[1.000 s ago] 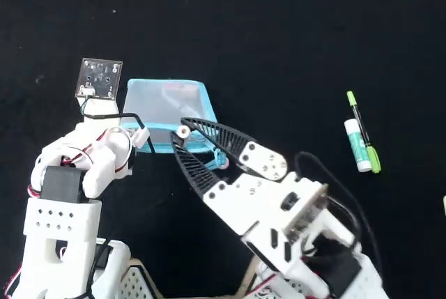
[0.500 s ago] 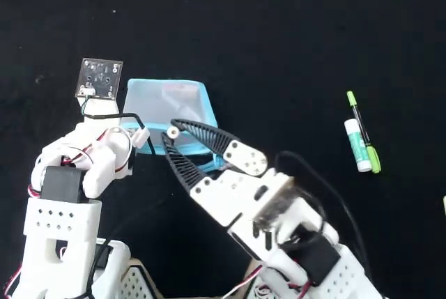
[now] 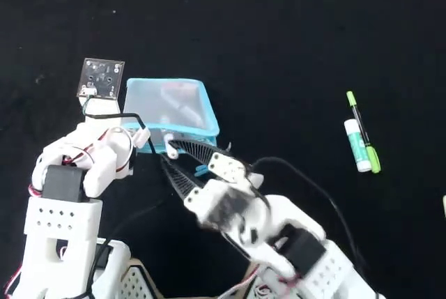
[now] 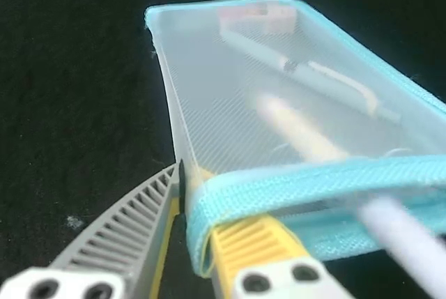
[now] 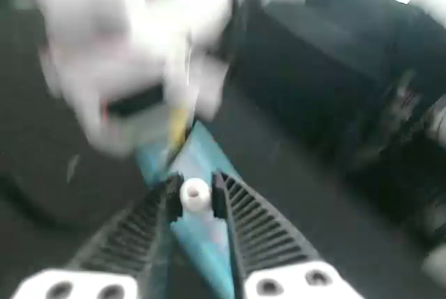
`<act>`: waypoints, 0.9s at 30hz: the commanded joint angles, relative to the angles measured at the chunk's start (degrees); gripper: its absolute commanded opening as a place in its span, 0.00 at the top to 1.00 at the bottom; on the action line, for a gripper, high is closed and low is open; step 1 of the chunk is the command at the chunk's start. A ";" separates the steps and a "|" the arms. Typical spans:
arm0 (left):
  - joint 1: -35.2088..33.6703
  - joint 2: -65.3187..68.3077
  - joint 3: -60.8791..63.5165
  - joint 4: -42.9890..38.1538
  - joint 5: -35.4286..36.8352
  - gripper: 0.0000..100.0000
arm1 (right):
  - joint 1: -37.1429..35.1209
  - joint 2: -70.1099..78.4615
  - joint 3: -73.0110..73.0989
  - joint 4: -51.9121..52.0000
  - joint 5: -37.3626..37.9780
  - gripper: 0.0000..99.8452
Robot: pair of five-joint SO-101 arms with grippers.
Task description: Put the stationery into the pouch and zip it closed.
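The light-blue see-through pouch (image 3: pixel 167 104) lies left of centre. My left gripper (image 3: pixel 148 140) is at its near left corner, and the left wrist view has that gripper (image 4: pixel 189 187) shut on the pouch (image 4: pixel 279 104) at its blue zip band. Inside lie a pen (image 4: pixel 306 72) and a pink-and-white block (image 4: pixel 300 132). My right gripper (image 3: pixel 171 154) is at the pouch's near edge, shut on a small white stick (image 3: pixel 171 151). The right wrist view has this stick (image 5: pixel 195 194) end-on between the fingertips of that gripper (image 5: pixel 195 191), above the pouch (image 5: pixel 202 156).
A green pen (image 3: pixel 362 128) and a white glue stick (image 3: pixel 357 146) lie side by side at the right on the black cloth. A small square board (image 3: pixel 102 77) sits just left of the pouch's far corner. The left arm (image 5: pixel 125 55) looms blurred close ahead of the right gripper.
My right arm has moved down, lowering the white stick at the pouch's near edge. The pouch's near edge has lifted slightly. The left arm has stayed put.
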 commanded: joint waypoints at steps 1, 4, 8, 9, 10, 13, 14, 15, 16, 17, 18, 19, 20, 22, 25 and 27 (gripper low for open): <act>-0.04 -0.62 -0.31 -0.79 0.53 0.97 | -0.79 -0.75 1.10 0.00 0.26 0.99; -0.04 -0.62 -0.31 -0.79 0.53 0.97 | -0.79 -0.75 2.15 0.00 0.26 0.99; -0.04 -0.62 -0.31 -0.79 0.53 0.97 | -0.79 -0.75 1.63 0.09 0.09 0.99; -0.04 -0.62 -0.31 -0.79 0.53 0.97 | -0.79 -0.75 1.45 0.09 0.09 0.99; -0.04 -0.62 -0.31 -0.79 0.53 0.97 | -0.79 -0.48 1.01 0.18 0.00 0.99; -0.04 -0.62 -0.31 -0.79 0.53 0.97 | -0.53 -0.31 0.04 0.53 -1.49 0.93; -0.04 -0.62 -0.31 -0.79 0.53 0.97 | -0.53 -0.40 0.04 0.53 -3.43 0.90; -0.04 -0.62 -0.31 -0.79 0.53 0.97 | -0.53 -0.40 0.04 0.53 -5.45 0.87; -0.04 -0.62 -0.31 -0.79 0.53 0.97 | -0.53 -0.31 0.04 0.53 -7.47 0.84; -0.04 -0.62 -0.31 -0.79 0.53 0.97 | -0.53 -0.31 0.04 0.53 -8.79 0.82; -0.04 -0.62 -0.31 -0.79 0.53 0.97 | -0.53 -0.31 0.04 0.53 -9.49 0.82; -0.04 -0.62 -0.31 -0.79 0.53 0.97 | -0.53 -0.57 0.04 0.53 -9.23 0.83; -0.04 -0.62 -0.31 -0.79 0.53 0.97 | -0.53 -0.75 -0.04 0.53 -8.44 0.85; -0.04 -0.62 -0.31 -0.79 0.53 0.97 | -0.53 -0.75 -1.01 0.62 -6.24 0.88; -0.04 -0.62 -0.31 -0.79 0.53 0.97 | -0.44 -0.75 -3.82 0.88 -3.43 0.92; -0.04 -0.62 -0.31 -0.79 0.53 0.97 | -0.44 -0.75 -6.99 3.25 -2.64 0.94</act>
